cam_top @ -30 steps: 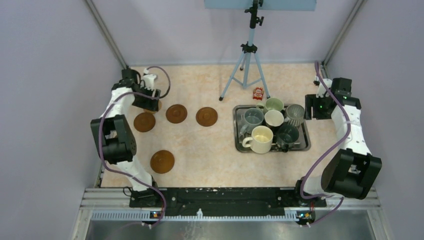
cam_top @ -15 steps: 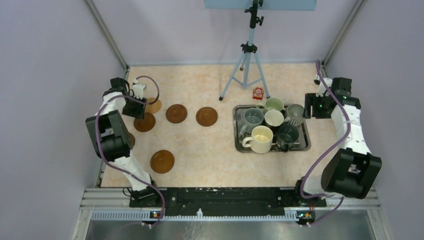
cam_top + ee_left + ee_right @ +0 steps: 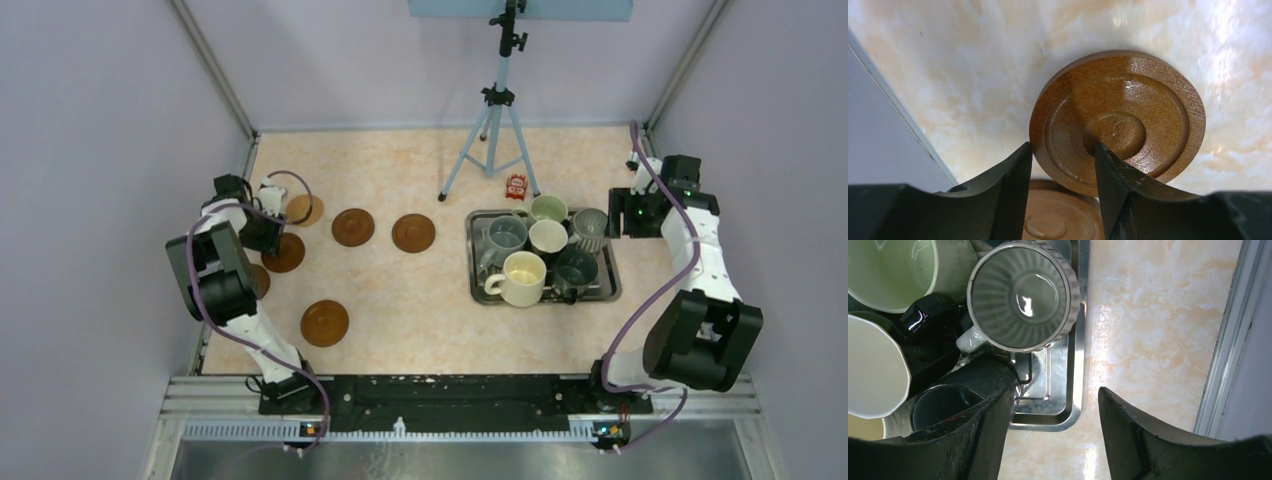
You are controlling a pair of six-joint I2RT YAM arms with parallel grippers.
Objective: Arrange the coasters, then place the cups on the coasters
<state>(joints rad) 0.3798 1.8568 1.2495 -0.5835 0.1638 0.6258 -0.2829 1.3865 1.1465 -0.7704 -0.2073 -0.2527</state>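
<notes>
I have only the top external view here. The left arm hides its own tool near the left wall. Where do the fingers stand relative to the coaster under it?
Observer: In the left wrist view the left tool straddles the rim of a dark coaster, with one finger outside its edge and the other over its ringed face.
Operator: Is that coaster lying alone?
Observer: No. A paler coaster shows between the fingers, and the dark one seems to overlap its edge.
Operator: And the right tool, does it hold a cup?
Observer: No. In the right wrist view the right tool is open and empty above a corner of the tray, beside the ribbed grey mug.
</notes>
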